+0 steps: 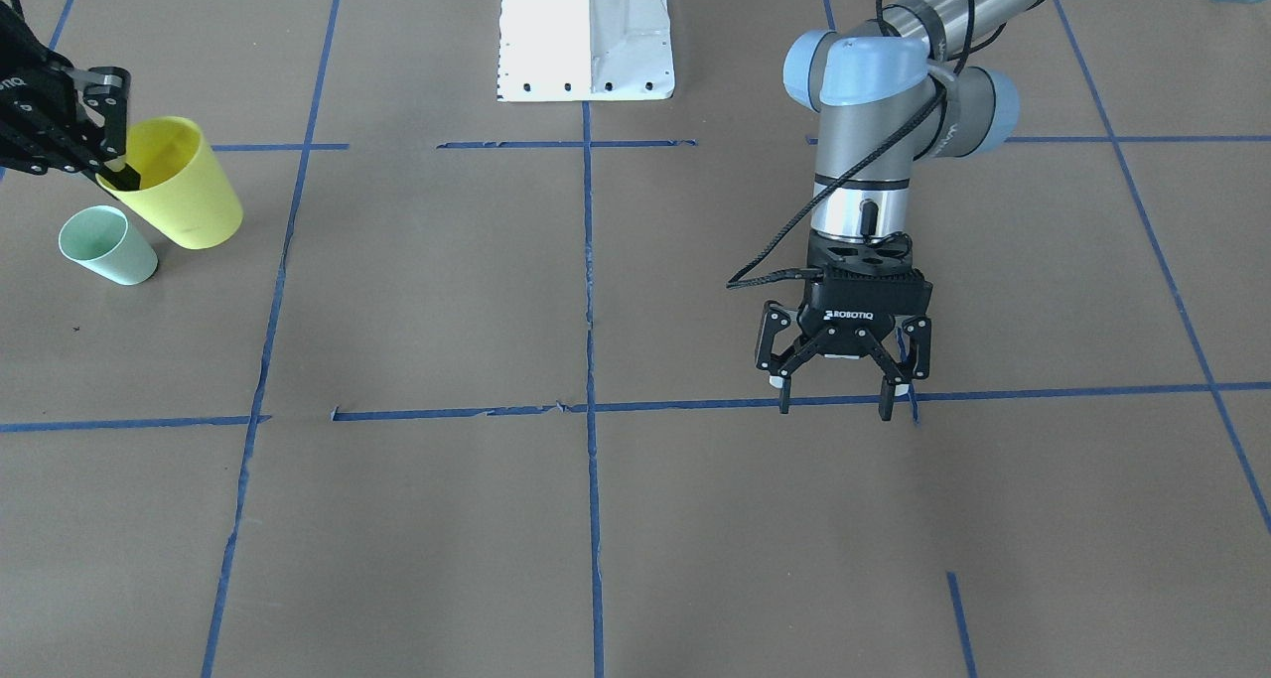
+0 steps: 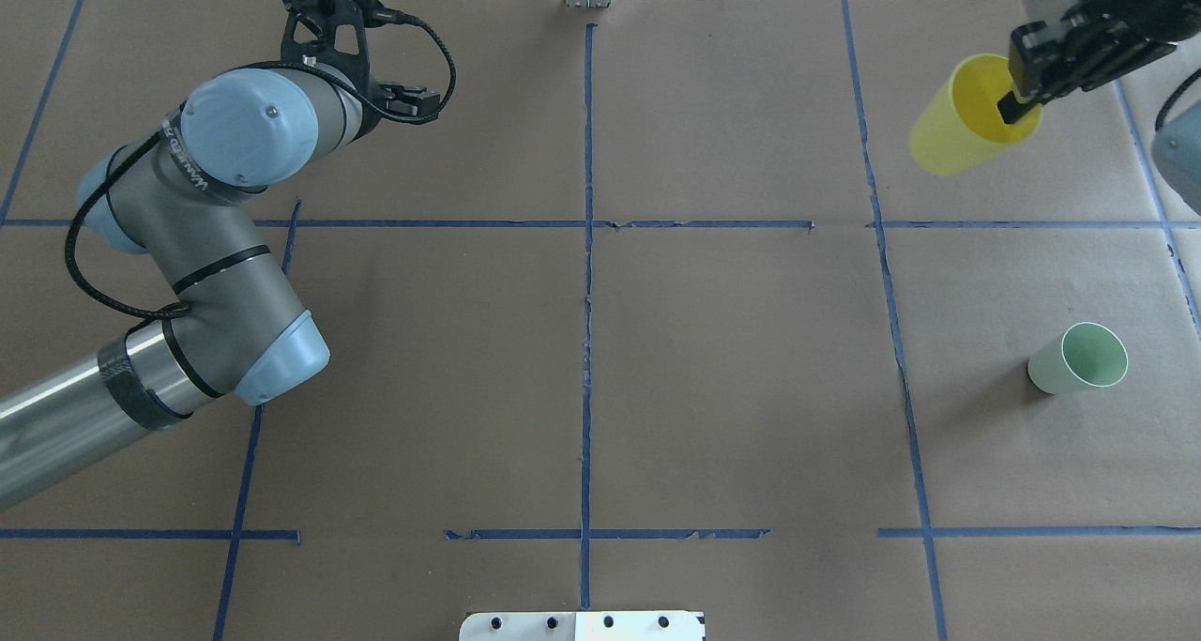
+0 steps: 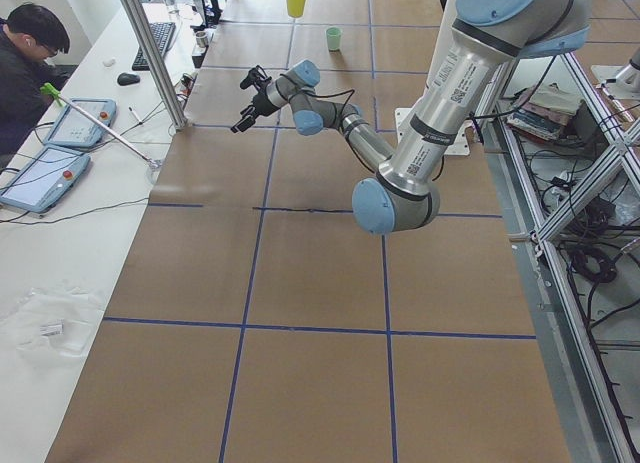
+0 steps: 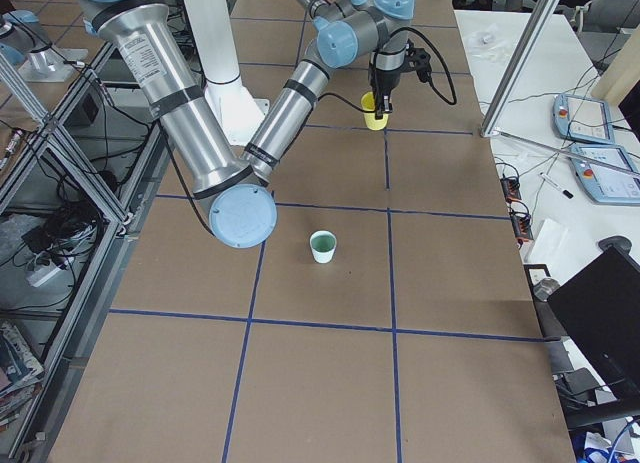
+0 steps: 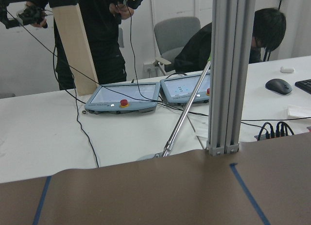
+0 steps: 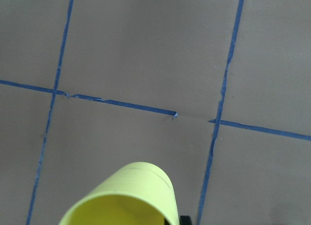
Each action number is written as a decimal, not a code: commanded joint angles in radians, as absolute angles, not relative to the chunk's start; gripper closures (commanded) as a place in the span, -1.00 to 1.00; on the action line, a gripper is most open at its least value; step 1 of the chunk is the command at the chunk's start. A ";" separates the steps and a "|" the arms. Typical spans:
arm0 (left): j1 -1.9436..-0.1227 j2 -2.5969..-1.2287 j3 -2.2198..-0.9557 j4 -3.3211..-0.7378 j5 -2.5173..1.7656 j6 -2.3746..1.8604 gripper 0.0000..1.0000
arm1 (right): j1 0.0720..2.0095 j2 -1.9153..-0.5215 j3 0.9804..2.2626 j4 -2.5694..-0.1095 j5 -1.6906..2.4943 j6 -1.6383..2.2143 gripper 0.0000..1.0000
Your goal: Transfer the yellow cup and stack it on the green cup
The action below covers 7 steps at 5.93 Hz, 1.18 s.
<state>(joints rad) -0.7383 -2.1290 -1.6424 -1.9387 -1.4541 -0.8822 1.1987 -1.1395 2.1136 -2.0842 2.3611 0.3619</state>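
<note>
The yellow cup (image 1: 179,187) hangs tilted in the air, well above the table, and also shows in the overhead view (image 2: 971,120). My right gripper (image 1: 109,152) is shut on its rim, with one finger inside the cup. The right wrist view shows the cup (image 6: 126,198) over brown paper far below. The green cup (image 1: 107,246) stands upright on the table, mouth up, apart from the yellow cup; it also shows in the overhead view (image 2: 1079,359). My left gripper (image 1: 839,395) is open and empty, well above the table on the other side.
The white robot base plate (image 1: 586,33) sits at the table's robot side. Blue tape lines (image 1: 588,400) mark a grid on brown paper. A metal post (image 3: 150,53) and an operator (image 3: 25,53) with tablets are at the table's far long edge.
</note>
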 commanded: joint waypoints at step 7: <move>-0.844 -2.046 -1.882 -1.551 -2.025 -0.902 -1.00 | 1.230 -1.594 1.970 -1.718 2.362 0.018 1.00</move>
